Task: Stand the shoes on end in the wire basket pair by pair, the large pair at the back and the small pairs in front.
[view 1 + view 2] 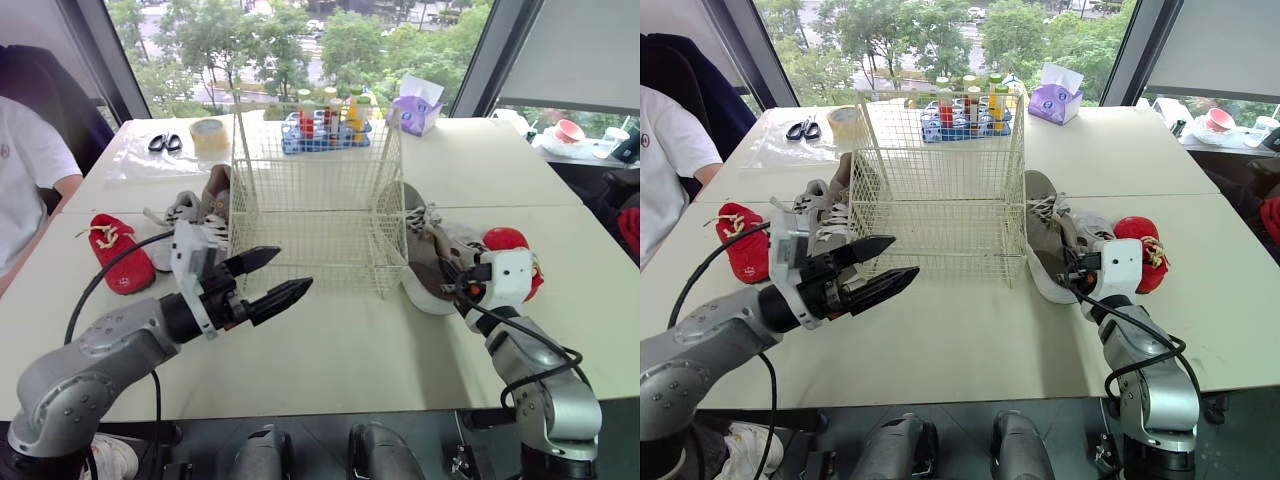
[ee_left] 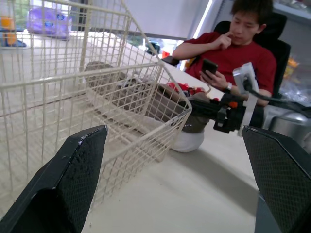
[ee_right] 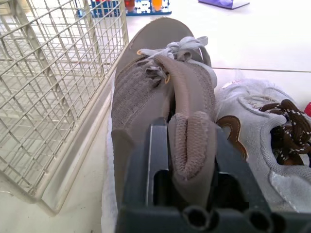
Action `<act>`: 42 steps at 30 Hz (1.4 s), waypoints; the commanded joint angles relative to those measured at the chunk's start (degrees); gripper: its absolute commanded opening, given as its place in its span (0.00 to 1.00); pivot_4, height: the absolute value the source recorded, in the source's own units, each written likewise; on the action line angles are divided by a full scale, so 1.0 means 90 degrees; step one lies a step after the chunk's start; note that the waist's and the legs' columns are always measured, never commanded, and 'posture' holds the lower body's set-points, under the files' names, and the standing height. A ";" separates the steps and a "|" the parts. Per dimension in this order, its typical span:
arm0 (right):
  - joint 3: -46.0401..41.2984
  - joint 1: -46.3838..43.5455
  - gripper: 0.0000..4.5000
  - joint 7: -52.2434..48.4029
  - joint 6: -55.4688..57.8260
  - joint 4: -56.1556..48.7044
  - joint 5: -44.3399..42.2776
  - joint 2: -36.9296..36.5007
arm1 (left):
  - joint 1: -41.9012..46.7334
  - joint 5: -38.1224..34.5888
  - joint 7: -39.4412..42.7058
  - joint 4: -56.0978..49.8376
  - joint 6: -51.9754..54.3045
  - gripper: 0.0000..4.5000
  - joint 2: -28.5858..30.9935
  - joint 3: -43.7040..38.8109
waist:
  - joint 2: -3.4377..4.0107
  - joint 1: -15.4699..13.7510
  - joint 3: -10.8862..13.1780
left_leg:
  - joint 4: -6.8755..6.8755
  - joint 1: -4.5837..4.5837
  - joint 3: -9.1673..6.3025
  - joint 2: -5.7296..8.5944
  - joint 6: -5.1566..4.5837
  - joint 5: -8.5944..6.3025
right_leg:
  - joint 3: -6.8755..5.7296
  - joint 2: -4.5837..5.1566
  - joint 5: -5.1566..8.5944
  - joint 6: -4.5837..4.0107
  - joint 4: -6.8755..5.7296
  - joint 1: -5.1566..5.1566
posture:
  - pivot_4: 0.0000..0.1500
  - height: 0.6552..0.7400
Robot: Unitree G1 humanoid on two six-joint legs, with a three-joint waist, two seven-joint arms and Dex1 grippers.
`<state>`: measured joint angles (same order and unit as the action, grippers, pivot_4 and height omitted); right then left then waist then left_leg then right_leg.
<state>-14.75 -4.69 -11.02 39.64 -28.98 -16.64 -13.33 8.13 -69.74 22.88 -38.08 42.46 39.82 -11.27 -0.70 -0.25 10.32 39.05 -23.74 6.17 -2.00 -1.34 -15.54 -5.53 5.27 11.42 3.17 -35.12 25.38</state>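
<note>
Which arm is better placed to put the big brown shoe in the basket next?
Right. The right gripper is shut on the brown shoe at its heel, beside the wire basket. The left gripper hangs open and empty in front of it.

Behind the wire basket, the bottles in the blue rack show through its mesh, their labels too small to read. Left of the basket, its side wall half hides a taupe shoe, and the left claw partly covers the grey sneaker. Right of the basket, the red shoe lies mostly behind the right claw, and the pale sneaker is partly hidden by the brown shoe. Far left of the basket, the person is cut off.
</note>
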 commanded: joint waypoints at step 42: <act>0.1471 -0.7012 0.05 -0.5980 -0.3745 0.2969 -0.0824 -0.3140 | 0.6544 0.0792 0.4024 0.6983 0.1980 0.81 0.1627 -0.0262 | -0.0013 0.0106 0.0086 | 0.0009 -0.0087 0.0033 0.0019 0.0037 0.0031 | 0.0009 -0.0006 -0.0019 0.0036 -0.0028 0.0091 | 1.00 1.00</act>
<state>0.32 -65.36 -65.38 7.33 -1.20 -23.71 -41.54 65.09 -63.55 56.31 24.85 59.78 53.83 -13.30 -0.81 0.70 11.10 39.13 -24.53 6.48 -1.83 -1.00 -15.25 -5.44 5.21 11.25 3.49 -35.37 26.21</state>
